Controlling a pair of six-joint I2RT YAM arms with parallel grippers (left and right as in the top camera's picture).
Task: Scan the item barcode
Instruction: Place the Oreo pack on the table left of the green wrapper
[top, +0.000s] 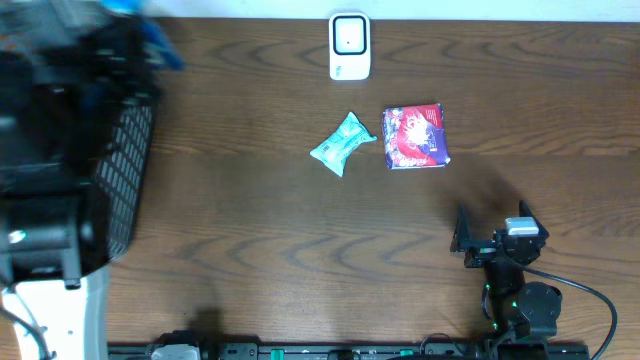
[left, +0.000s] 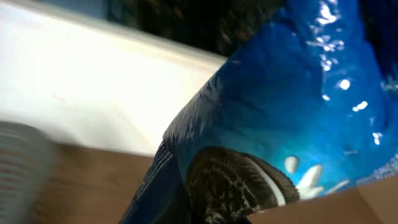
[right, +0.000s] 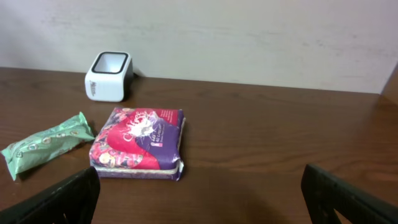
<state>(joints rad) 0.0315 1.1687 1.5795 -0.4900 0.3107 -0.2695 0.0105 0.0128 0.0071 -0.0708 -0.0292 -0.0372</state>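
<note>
Cookie packet (left: 280, 106), blue and glossy, aloft at far left, grasped by clenched left gripper (top: 128, 38); both blurred from overhead. Dark wooden counter (top: 300, 250) below. Black mesh basket (top: 130, 170) on its left side, just beside the packet. Red-and-purple pack (top: 416, 137) flat at mid-counter. Green pouch (top: 343, 144) just left of it, not touching. Small white scanner (top: 349, 45) at far edge. Right gripper (right: 205, 199) released and empty, at near right.

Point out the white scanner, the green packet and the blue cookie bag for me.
white scanner (top: 349, 37), overhead view, on its dark-framed window.
green packet (top: 343, 143), overhead view, on the middle of the wrapper.
blue cookie bag (left: 280, 112), left wrist view, on the glossy blue panel above the cookie picture.
</note>
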